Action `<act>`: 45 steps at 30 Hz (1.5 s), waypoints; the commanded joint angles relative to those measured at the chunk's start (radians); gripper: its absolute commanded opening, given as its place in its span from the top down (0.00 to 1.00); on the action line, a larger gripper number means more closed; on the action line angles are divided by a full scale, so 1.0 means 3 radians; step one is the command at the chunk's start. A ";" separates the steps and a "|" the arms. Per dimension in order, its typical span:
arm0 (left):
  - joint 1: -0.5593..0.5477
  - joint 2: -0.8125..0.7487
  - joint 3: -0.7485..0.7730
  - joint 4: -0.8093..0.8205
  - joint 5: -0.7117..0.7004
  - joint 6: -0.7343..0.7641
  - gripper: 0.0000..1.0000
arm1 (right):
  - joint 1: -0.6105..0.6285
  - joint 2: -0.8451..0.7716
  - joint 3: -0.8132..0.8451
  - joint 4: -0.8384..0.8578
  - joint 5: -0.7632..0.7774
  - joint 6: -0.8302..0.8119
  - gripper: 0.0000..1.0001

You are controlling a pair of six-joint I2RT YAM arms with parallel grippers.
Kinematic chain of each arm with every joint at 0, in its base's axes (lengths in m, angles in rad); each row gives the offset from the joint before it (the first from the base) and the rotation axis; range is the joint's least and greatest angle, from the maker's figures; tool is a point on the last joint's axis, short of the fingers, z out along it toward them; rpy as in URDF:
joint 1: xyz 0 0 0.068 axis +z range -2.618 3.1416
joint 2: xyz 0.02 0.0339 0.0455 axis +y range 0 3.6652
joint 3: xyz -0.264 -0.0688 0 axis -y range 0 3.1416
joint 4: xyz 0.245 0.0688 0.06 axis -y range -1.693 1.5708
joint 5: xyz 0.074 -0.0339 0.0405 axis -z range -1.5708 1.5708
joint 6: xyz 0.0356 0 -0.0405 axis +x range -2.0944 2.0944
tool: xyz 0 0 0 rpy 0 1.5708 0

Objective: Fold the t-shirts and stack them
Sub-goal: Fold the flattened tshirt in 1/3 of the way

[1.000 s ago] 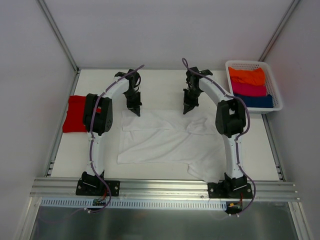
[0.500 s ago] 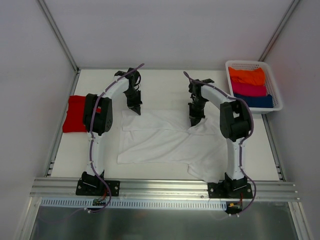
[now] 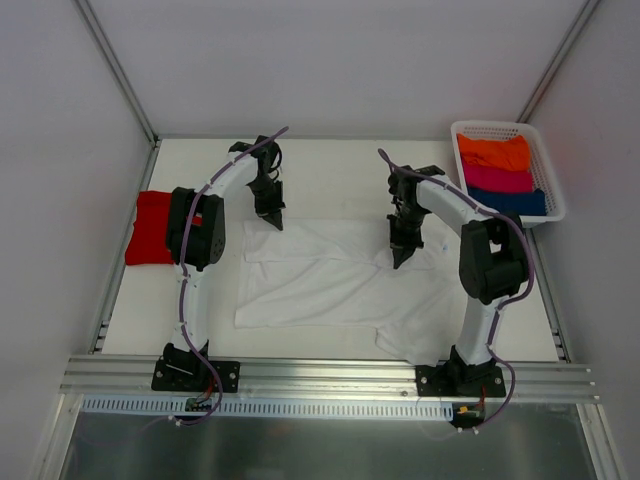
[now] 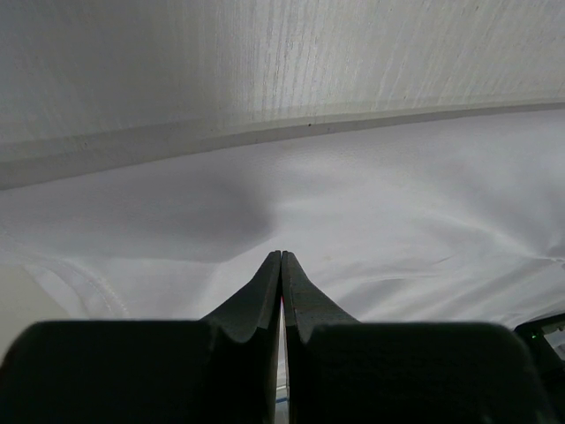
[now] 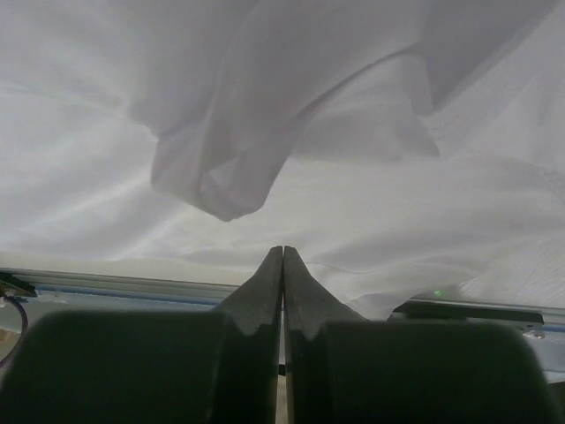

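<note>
The large white t-shirt (image 3: 330, 280) lies spread across the middle of the table. My left gripper (image 3: 270, 222) is shut with its tips down at the shirt's far left corner. In the left wrist view the closed tips (image 4: 281, 254) rest against smooth white cloth (image 4: 371, 203), and nothing shows between them. My right gripper (image 3: 402, 258) is shut over the shirt's far right part. In the right wrist view (image 5: 282, 249) a bunched fold of white cloth (image 5: 221, 190) stands just beyond the tips. The red t-shirt (image 3: 150, 228) lies folded at the table's left edge.
A white basket (image 3: 548, 160) at the far right holds folded orange, pink and blue cloths. The metal rail (image 3: 330, 375) runs along the near edge with both arm bases on it. White walls close in the table on three sides.
My right gripper has moved right and toward the near edge, from the shirt's far hem to over its right part. The left gripper has not moved.
</note>
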 commanded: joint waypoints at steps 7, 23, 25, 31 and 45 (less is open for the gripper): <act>0.0019 -0.0099 0.0011 -0.0050 0.0035 0.0003 1.00 | 0.0061 -0.0245 0.0021 0.0111 0.0137 0.0143 0.95; 0.0024 -0.0232 0.0006 0.0027 0.0081 0.0029 1.00 | 0.0050 0.0624 0.1060 0.0183 0.0240 0.0143 0.70; 0.0024 -0.0278 -0.0070 0.0032 0.0055 0.0034 1.00 | 0.0050 0.0731 0.1055 0.0183 0.0230 0.0118 0.70; 0.0019 -0.0324 -0.0137 0.0052 0.0024 0.0039 1.00 | 0.0045 0.0818 0.0994 0.0214 0.0271 0.0046 0.71; 0.0019 -0.0293 -0.0137 0.0052 0.0024 0.0039 1.00 | 0.0040 0.0210 0.0278 0.0209 0.0281 0.0056 0.70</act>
